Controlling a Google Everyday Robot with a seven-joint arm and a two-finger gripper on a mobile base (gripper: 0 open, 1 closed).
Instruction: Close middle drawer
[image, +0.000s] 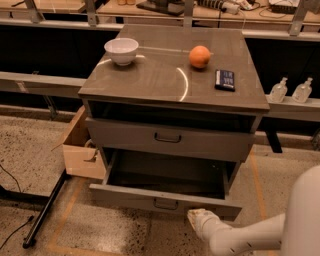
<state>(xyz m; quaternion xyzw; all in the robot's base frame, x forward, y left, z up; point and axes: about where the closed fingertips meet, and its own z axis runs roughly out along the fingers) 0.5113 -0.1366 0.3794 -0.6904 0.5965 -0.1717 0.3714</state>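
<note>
1. Nearest, in front of the desk: the white robot arm (250, 235) reaches in from the right, and its pale gripper (198, 220) sits low at the desk's front, just right of centre. Open or closed? I cannot tell, and nothing appears to be held.
2. Right beside the gripper, the wide grey middle drawer (130, 196) stands pulled well out of the desk. It looks empty inside, with its small dark metal handle (165, 204) just left of the gripper. Contact with the front can't be confirmed.
3. My read: this is the push step, barely begun. Next up is a flat, straight shove on the front, square to the desk, until it sits flush.
4. Above it, the taller grey upper drawer (210, 144) is shut.
5. On the grey desk (160, 80) top: a white bowl (121, 51) left, a round orange fruit (199, 56) centre-right, and a dark flat rectangular packet (225, 79) right of that.
6. Left of the desk, an open cardboard box (80, 150).
</note>
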